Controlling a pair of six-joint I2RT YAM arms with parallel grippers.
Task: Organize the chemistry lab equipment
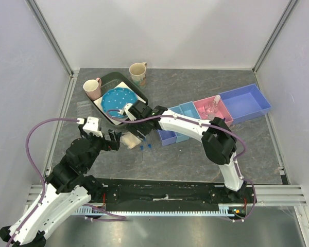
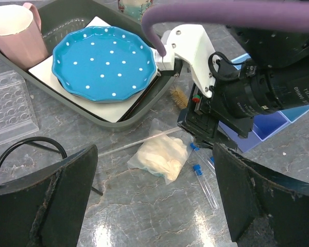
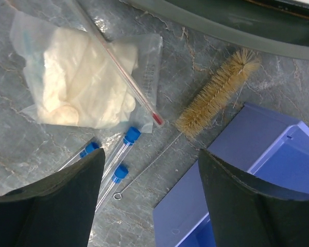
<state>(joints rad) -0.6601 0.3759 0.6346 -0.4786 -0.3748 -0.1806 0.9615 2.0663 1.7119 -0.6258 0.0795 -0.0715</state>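
Blue-capped tubes [image 3: 131, 136] lie loose on the grey marbled tabletop [image 1: 195, 159], three of them side by side. They sit just below the whitish bag [image 3: 82, 77] and near the corner of a blue bin [image 3: 257, 154]. Right gripper [image 3: 150, 154] hangs over this cluster, jaws apart, nothing between them. Left gripper [image 2: 154, 149] hovers on the other side of the same pile, jaws wide, empty.

Step looks like a pick from the cluster, most likely a tube, though the wire stem of the bottle brush [image 3: 216, 95] runs right under the jaw gap, so the target is unclear.

- For a tube: shift toward the caps and turn the wrist so the pads cross the tube squarely, since the tubes lie diagonal to the jaws.
- Take one tube only, low to the tabletop and close to the cap.
- Stay off the bag edge and off the thin glass rod with red tip [image 3: 126, 76], which lies slanted across the bag.

Materials and shapes:
- Tubes: clear, round, slick, probably roll if nudged; caps are ribbed plastic.
- Bag: soft, crinkly film with pale folded stuff inside.
- Brush: stiff tan bristles, twisted wire with a loop end.
- Bin: rigid, smooth plastic.
- Small clear flask [image 1: 212, 106] sits in the pink bin [image 1: 203, 104].
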